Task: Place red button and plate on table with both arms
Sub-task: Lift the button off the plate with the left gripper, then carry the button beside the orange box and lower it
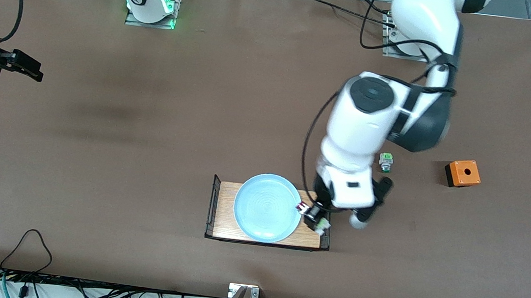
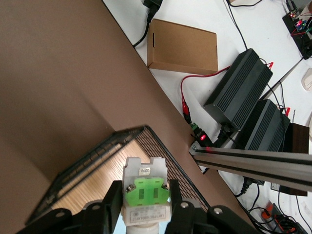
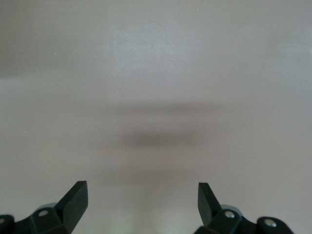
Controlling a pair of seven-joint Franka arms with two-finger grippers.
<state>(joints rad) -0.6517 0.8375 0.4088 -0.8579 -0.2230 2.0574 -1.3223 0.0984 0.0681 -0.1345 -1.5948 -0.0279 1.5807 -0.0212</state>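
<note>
The light-blue plate [image 1: 266,208] lies on a small wooden tray [image 1: 224,214] on the brown table [image 1: 146,156]. My left gripper [image 1: 312,215] is shut on the red button [image 1: 301,207], held at the plate's rim over the tray's end toward the left arm. The button's red cap points at the plate. In the left wrist view the fingers [image 2: 113,197] clamp its white and light-green body [image 2: 145,192]; the cap is hidden there. My right gripper [image 1: 22,65] is open and empty over bare table at the right arm's end, and it waits; its wrist view [image 3: 141,195] shows only table.
A green-capped switch [image 1: 385,161] and an orange box [image 1: 463,172] with a hole lie toward the left arm's end, farther from the front camera than the tray. The tray [image 2: 97,170] has black wire ends. Cables and power supplies [image 2: 239,83] sit off the table's near edge.
</note>
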